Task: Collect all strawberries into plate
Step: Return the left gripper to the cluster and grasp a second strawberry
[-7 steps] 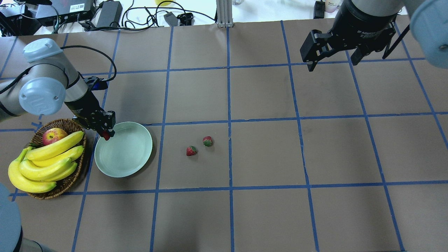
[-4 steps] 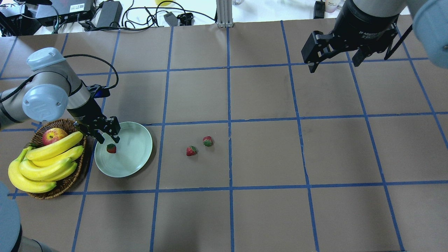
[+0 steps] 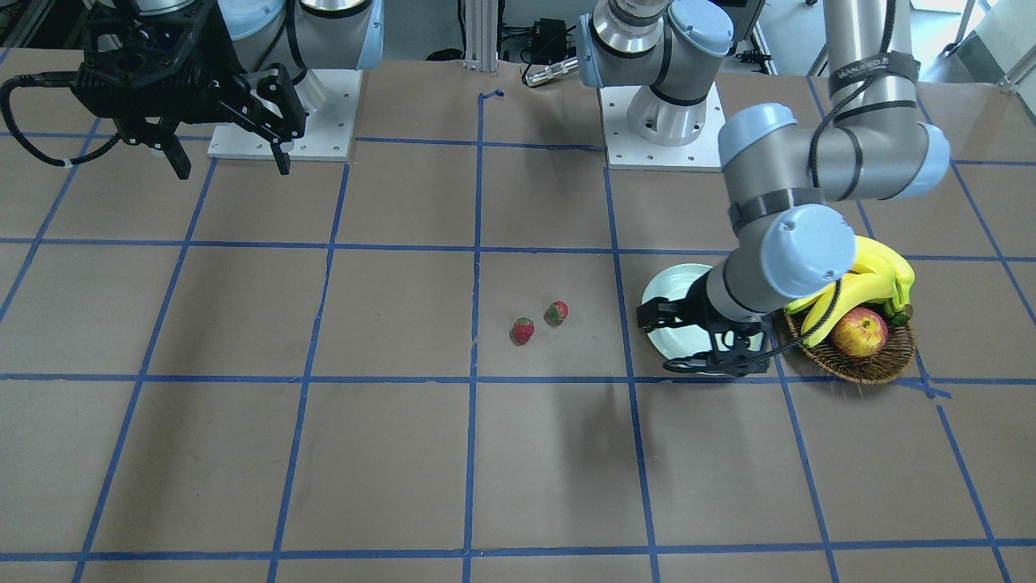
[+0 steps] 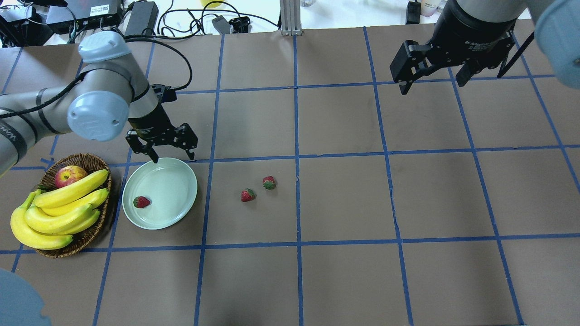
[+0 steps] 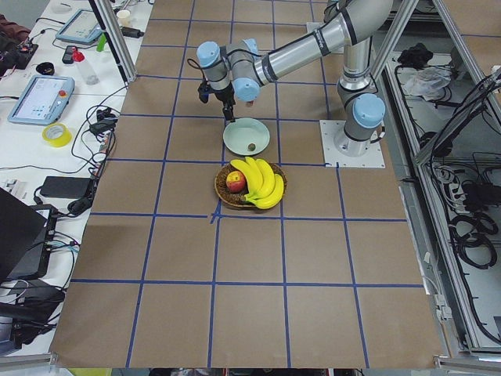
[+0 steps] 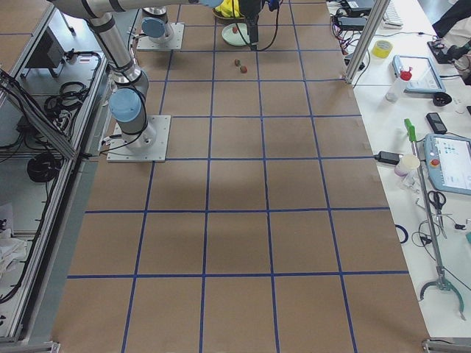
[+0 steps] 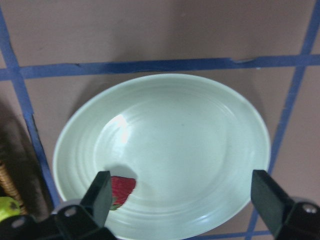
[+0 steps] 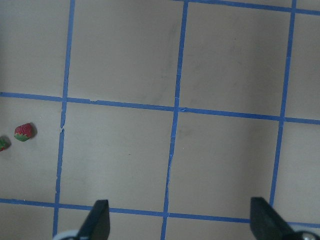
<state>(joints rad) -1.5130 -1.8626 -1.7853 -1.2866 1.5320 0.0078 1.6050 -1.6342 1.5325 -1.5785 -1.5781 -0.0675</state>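
The pale green plate (image 4: 174,181) lies left of centre. One strawberry (image 4: 142,202) lies in it near its left rim and also shows in the left wrist view (image 7: 121,190). Two more strawberries (image 4: 248,195) (image 4: 269,182) lie on the table to the plate's right, close together. My left gripper (image 4: 173,158) is open and empty, above the plate's far rim (image 7: 165,84). My right gripper (image 4: 430,86) is open and empty, high over the far right of the table. Its wrist view shows both table strawberries (image 8: 24,131) at the left edge.
A brown wicker basket (image 4: 86,235) with bananas (image 4: 59,208) and a red-yellow apple (image 4: 70,175) stands just left of the plate. Cables and boxes lie beyond the table's far edge (image 4: 136,18). Blue tape lines grid the brown table.
My left gripper opened and let the strawberry go into the plate, then drew back to the plate's far rim. The strawberry settled near the plate's left rim. The right arm barely moved.
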